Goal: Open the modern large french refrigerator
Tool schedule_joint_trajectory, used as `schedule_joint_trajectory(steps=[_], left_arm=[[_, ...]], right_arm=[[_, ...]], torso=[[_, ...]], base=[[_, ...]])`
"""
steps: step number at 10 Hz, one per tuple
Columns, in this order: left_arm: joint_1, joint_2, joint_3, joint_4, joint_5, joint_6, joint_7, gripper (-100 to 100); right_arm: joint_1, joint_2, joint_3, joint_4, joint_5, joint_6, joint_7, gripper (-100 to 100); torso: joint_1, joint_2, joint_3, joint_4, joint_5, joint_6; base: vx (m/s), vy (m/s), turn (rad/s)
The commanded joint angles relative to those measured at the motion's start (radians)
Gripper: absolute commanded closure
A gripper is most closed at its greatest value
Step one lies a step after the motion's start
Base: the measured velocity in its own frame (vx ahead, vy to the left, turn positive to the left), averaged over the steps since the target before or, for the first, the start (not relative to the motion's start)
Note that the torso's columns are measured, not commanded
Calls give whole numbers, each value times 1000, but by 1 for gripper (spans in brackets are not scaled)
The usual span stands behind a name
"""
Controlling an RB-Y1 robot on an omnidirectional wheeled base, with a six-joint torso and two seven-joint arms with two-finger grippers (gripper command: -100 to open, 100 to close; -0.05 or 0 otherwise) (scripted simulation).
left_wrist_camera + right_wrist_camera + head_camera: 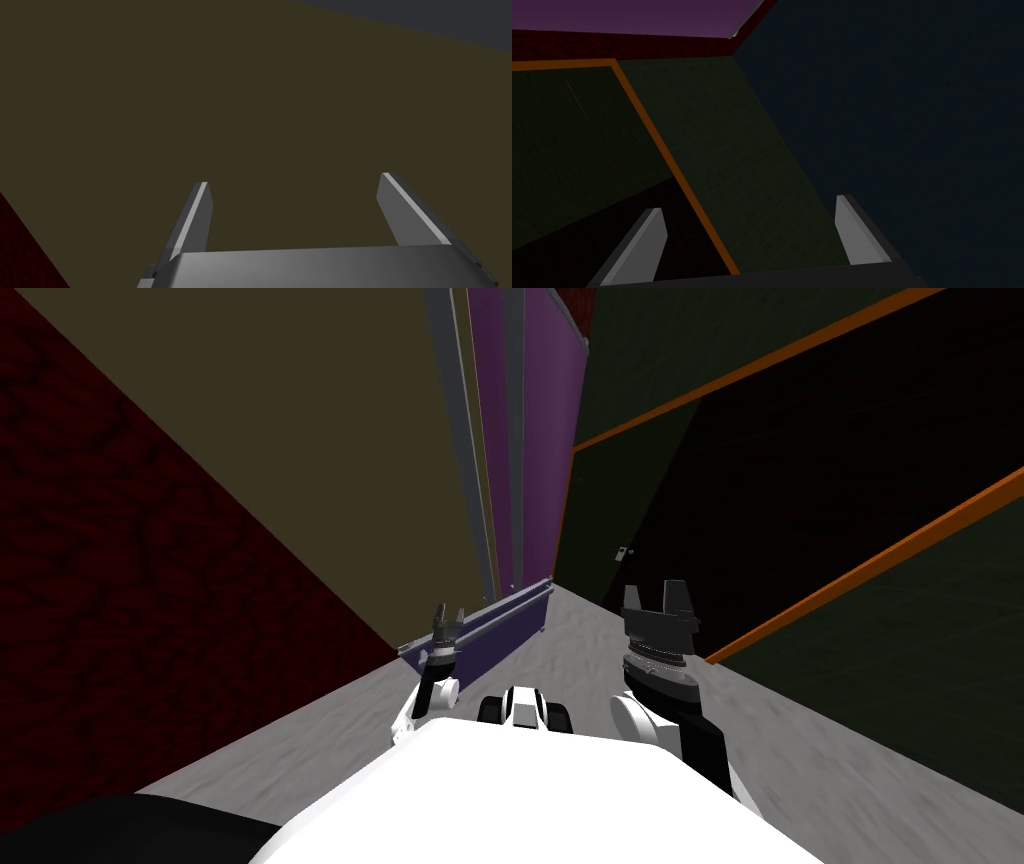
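And there was the refrigerator (pixel 550 408), close by and from left of centre to about the centre, a stack of tall purple panels with long grey bars (pixel 455 438) running the length of them, up and away from the grey floor (pixel 570 648). At its foot sat a lower purple panel (pixel 505 633) with its own grey bar (pixel 510 600) lying crosswise along the floor line. The left gripper (pixel 448 613) was right there at the near end of that crosswise bar, fingers spread wide and holding nothing, though whether it touched the bar could not be told. Its wrist view looked between the spread fingers (pixel 295 180) at a flat olive-brown surface (pixel 250 100), the broad face just left of the purple panels (pixel 300 438); whether that face belonged to the refrigerator was not clear. The right gripper (pixel 655 593) stood well apart on the right, also spread and empty (pixel 748 204), facing a dark green wall (pixel 800 438) edged with an orange strip (pixel 662 145). By my reading the left arm was plainly the nearer one, and the pull would have to come across a bar's long axis, with the tall bars lying up and to the right of that gripper. No brand, label or lettering could be read anywhere.
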Motion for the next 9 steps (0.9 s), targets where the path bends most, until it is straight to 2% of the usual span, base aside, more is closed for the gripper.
schedule_joint_trajectory(steps=[1,9], left_arm=[[-21,-6,-3,68,17,-27,16,-100],[-85,-24,-9,286,82,-113,74,-100]], right_arm=[[0,0,0,0,0,0,0,0],[0,0,0,0,0,0,0,0]], torso=[[0,0,0,0,0,0],[2,0,0,0,0,0]], base=[[64,-59,2],[84,-67,5]])
